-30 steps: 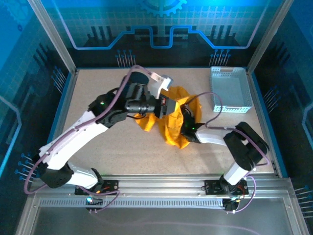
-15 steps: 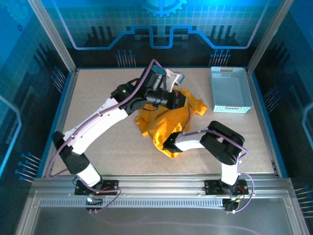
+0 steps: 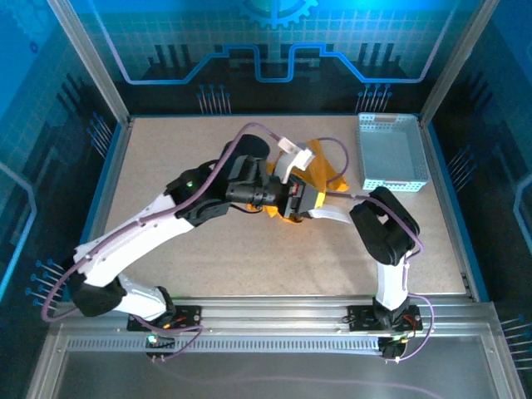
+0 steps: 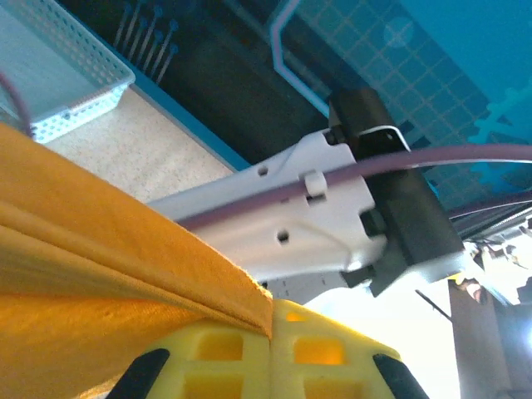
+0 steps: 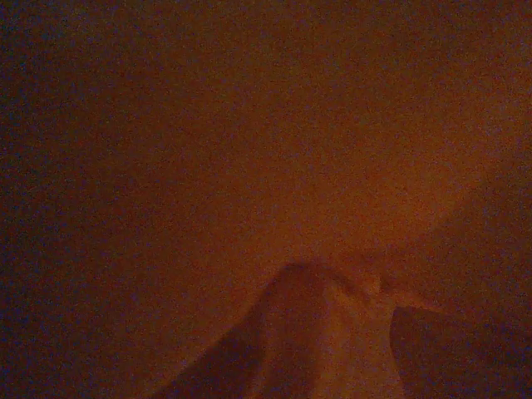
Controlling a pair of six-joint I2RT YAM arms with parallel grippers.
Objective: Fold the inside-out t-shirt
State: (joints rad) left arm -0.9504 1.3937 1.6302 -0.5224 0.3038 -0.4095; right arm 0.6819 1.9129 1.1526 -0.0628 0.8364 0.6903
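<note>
In the top view the inside-out t-shirt (image 3: 320,174) lies bunched a little above the middle of the frame, just left of the pale basket (image 3: 391,158). It is partly hidden under the left gripper (image 3: 293,198), which in the left wrist view is clenched on a folded edge of the orange cloth between its yellow fingers (image 4: 224,353). The right arm (image 3: 384,229) reaches from the lower right into the same heap, and the right wrist view gives the cloth very near and dark, so I cannot tell whether the right gripper is released or grasping.
</note>
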